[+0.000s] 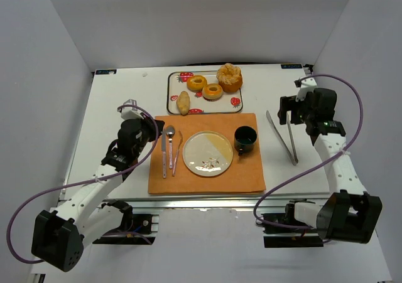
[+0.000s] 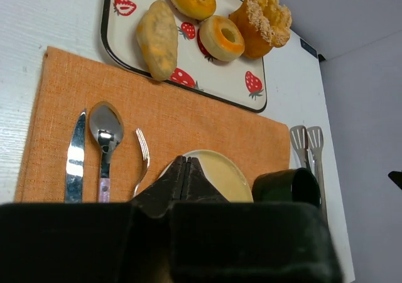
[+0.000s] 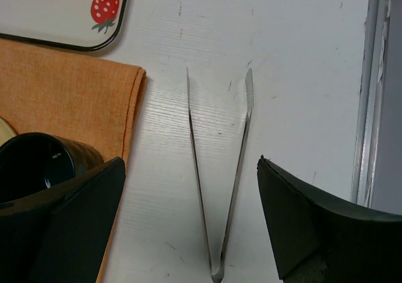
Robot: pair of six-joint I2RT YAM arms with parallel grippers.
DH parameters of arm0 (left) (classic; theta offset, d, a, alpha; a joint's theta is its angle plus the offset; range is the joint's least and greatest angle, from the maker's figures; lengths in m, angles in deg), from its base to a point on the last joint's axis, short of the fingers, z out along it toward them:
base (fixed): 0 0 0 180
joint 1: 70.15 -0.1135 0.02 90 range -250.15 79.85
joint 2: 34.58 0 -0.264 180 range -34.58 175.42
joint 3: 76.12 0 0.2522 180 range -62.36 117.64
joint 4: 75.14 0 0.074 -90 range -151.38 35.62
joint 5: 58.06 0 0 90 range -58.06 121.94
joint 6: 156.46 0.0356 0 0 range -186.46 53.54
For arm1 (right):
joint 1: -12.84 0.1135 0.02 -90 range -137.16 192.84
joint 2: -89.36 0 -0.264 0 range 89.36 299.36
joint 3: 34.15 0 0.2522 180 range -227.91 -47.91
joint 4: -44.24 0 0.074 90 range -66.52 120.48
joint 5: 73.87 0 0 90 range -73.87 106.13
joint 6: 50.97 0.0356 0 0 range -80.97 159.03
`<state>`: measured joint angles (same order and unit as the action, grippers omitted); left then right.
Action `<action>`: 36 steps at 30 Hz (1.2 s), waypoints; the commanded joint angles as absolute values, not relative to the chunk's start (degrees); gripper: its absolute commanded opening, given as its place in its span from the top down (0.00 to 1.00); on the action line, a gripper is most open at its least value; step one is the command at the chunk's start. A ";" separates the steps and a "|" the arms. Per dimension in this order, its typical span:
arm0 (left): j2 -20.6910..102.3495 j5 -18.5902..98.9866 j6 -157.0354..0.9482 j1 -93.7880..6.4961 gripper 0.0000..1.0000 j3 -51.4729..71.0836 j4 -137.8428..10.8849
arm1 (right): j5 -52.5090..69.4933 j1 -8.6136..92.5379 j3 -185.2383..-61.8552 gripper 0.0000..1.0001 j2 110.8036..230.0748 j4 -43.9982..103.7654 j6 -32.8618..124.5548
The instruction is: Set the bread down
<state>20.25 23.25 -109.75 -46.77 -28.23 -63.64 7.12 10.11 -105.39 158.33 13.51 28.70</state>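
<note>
Well, the right fingers were wide open over the tongs on the tabletop, holding nothing. The left fingers were pressed shut, empty too, near the plate. The bread sat on the strawberry tray, just beside a brighter yellow ring. Maybe they touched; it was hard to see. The tongs could pinch the wrong ring, or the round bread could slip out. It was a small brown ring with a hole.
</note>
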 commanded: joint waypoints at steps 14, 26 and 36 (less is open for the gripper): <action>11.22 22.09 -109.53 -46.85 0.19 -30.46 -61.73 | -0.24 9.50 -100.82 0.11 162.38 12.64 20.48; 11.12 23.85 -110.41 -46.85 0.43 -32.83 -61.73 | 20.79 9.76 -101.97 0.16 176.63 17.73 26.39; 9.55 22.27 -111.11 -46.85 0.39 -33.53 -61.73 | 10.86 8.44 -101.09 0.22 184.01 13.35 16.81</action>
